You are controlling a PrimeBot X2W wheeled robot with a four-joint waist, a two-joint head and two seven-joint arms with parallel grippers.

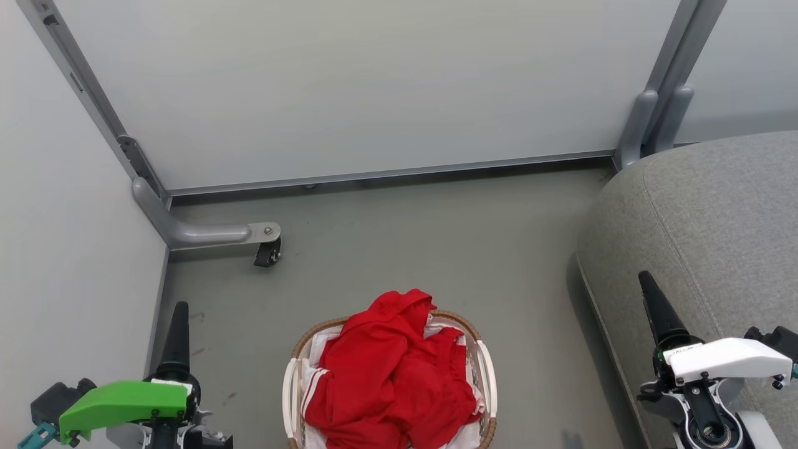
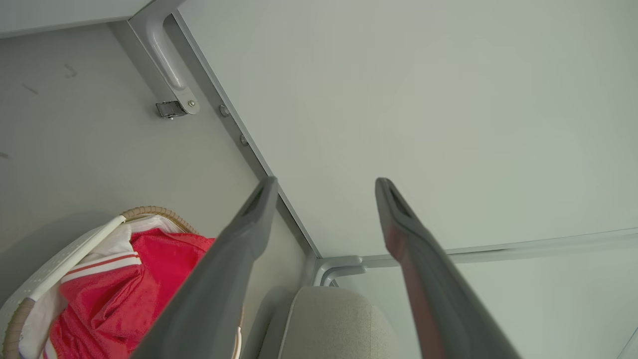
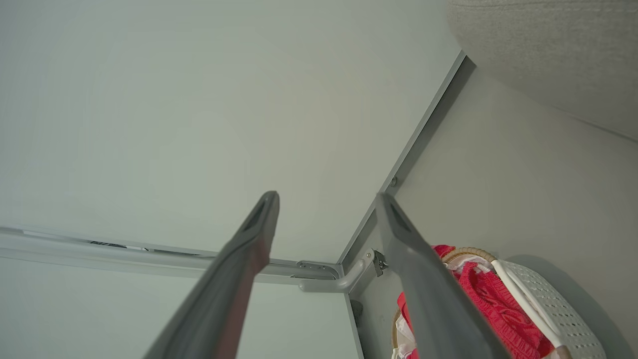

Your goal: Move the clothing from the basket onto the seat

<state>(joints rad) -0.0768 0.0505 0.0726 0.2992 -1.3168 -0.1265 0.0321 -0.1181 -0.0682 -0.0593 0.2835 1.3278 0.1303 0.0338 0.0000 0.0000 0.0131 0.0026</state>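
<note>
Closest to us, our left end effector (image 2: 325, 189) and right end effector (image 3: 326, 199) hang either side of the basket, long dark fingers spread wide, holding nothing. Largest is the big grey fabric-upholstered seat (image 1: 717, 206) on our right. Smaller, the oval basket with brown woven rim and white handles (image 1: 324, 325) sits on the smooth grey floor (image 1: 436, 249), and the bright red soft clothing (image 1: 393, 368) is heaped inside it. We judge the first pick should drop straight onto the heap's crest, pinch red fabric alone, not the white cloth liner (image 1: 317, 349), then lift clear of the rim. Print on the right wrist's white cover (image 1: 729, 358) is too small to read.
</note>
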